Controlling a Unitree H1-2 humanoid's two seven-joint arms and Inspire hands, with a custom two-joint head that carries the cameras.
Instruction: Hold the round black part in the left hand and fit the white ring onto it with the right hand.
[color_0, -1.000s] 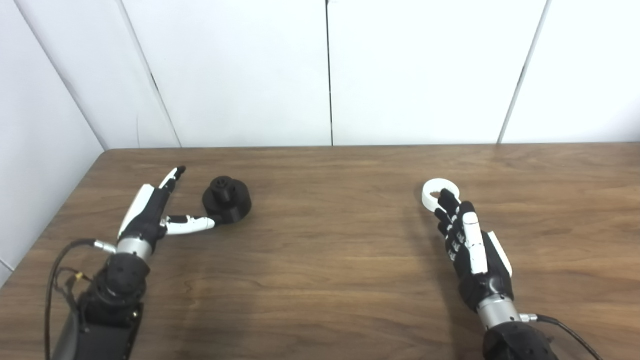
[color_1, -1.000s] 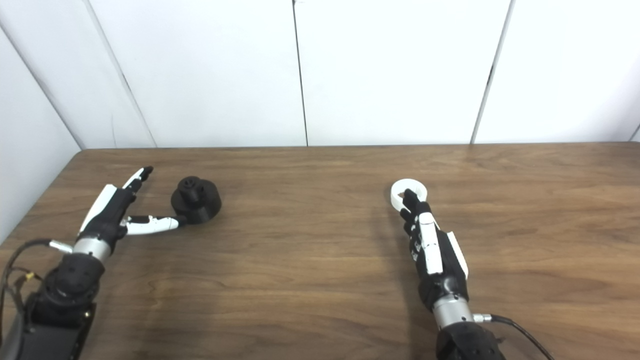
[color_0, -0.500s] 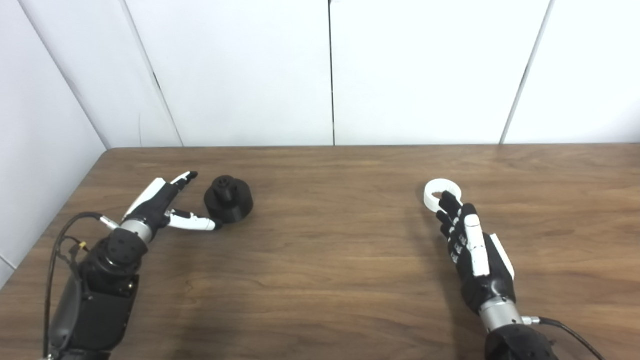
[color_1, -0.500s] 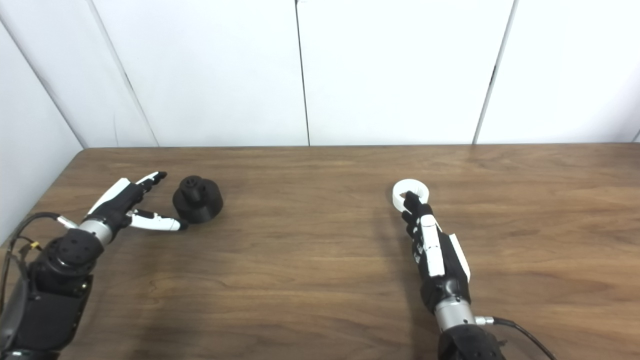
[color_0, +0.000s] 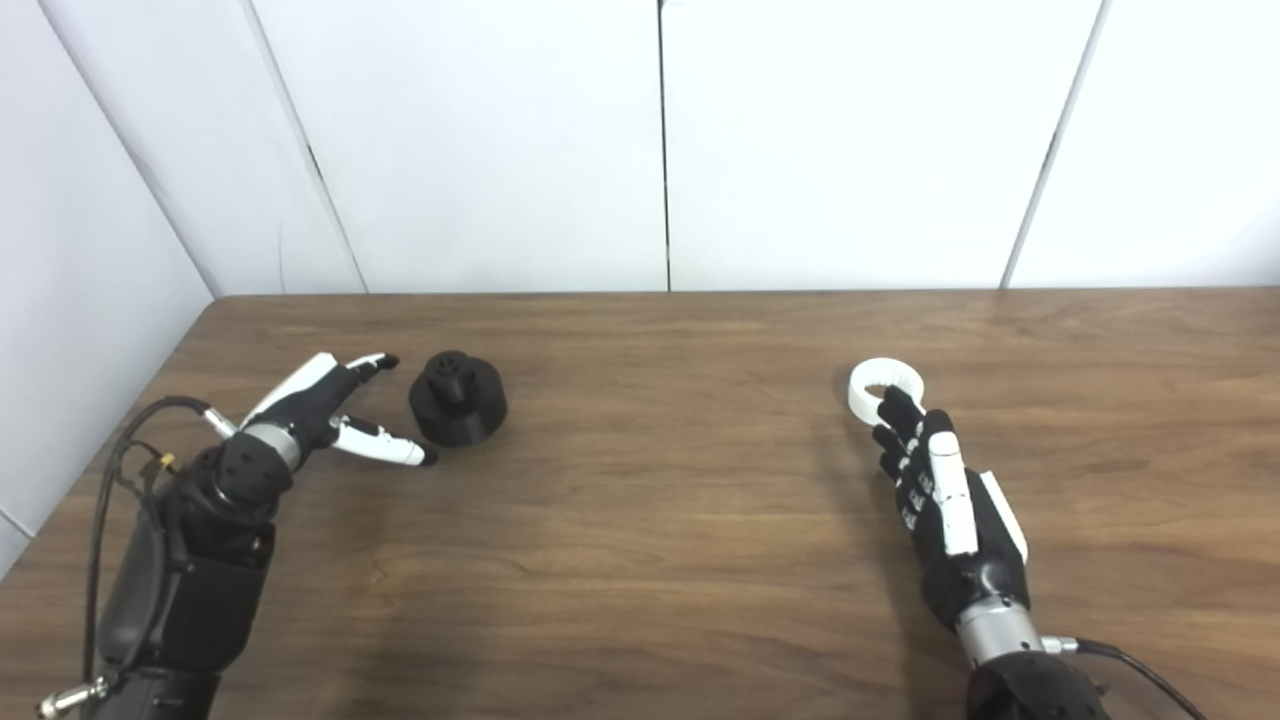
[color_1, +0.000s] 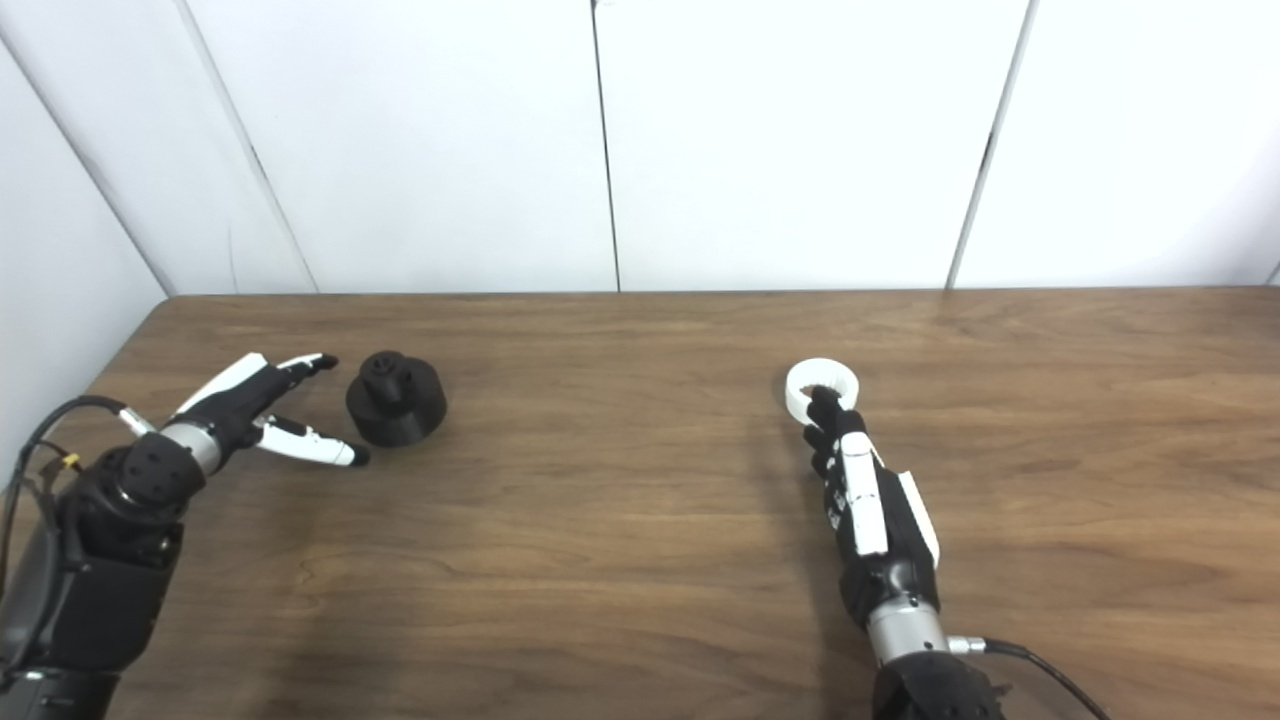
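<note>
The robot's left hand (color_0: 318, 412) lay low over the brown wooden table (color_0: 660, 520) with its fingers spread wide and nothing in them, the thumb stretched out toward the round black plastic part (color_0: 458, 397). That part sat upright on the wood just beyond the thumb's tip, between the thumb and the upper fingers but a little past them, and I could see a thin gap, so they were apart. Its narrower knob faced up. Over on the other side, the right hand (color_0: 942, 500) was held thumb-up with its fingers (color_0: 900, 420) held straight and close together, gripping nothing. The white plastic ring (color_0: 884, 388) lay flat right at those fingertips, its near rim hidden behind them; I could not tell whether they touched it. The two parts lay well apart
</note>
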